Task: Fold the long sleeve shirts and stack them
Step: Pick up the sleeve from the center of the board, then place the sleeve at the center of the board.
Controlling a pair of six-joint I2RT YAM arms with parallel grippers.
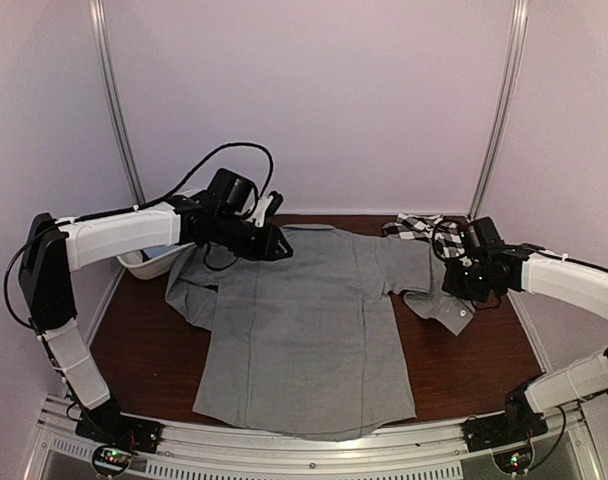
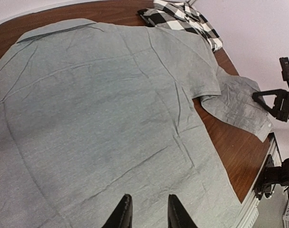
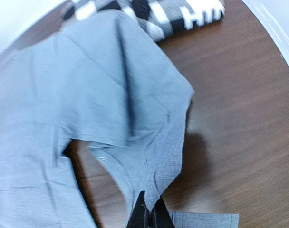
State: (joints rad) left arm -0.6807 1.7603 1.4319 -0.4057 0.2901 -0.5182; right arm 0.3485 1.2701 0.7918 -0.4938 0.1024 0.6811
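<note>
The table [image 1: 134,340], near edge at the frame's bottom, carries the grey shirt [image 1: 304,330] spread flat in the middle and the checked shirt [image 1: 419,228] bunched at upper right. Folding seems in hand: the right claw [image 3: 148,217] pinches the grey sleeve [image 3: 149,142] at mid right, the left claw [image 2: 147,214] hovers open over the shirt's upper left, so next the sleeve likely wants carrying inward across the body.

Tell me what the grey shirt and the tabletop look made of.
The grey shirt: thin woven cloth, likely cotton or a blend, matte; soft creases and fine weave show. The tabletop: dark reddish wood or wood-look laminate; grain streaks, faint sheen.
</note>
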